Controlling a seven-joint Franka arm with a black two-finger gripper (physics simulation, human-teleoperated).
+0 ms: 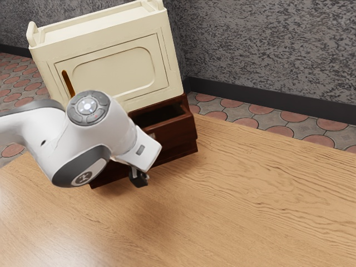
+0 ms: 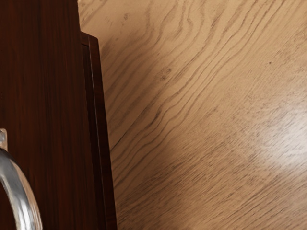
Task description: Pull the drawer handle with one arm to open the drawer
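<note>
Wood-grained tabletop (image 1: 233, 200) is seen around a dark wooden chest (image 1: 186, 104), its upper drawer (image 1: 179, 130) pulled partly out. The curved metal handle (image 2: 20, 194) is near the gripper (image 1: 139, 178), whose opening and hold cannot be told.

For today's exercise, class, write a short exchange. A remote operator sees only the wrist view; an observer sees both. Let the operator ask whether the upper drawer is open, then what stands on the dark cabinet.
Operator: I can see a silver handle and dark wood. Is the upper drawer open?
Observer: Yes. It stands partly out, and the hollow inside it shows from above.
Operator: And what stands on the dark cabinet?
Observer: A cream case, with its front door closed.
</note>
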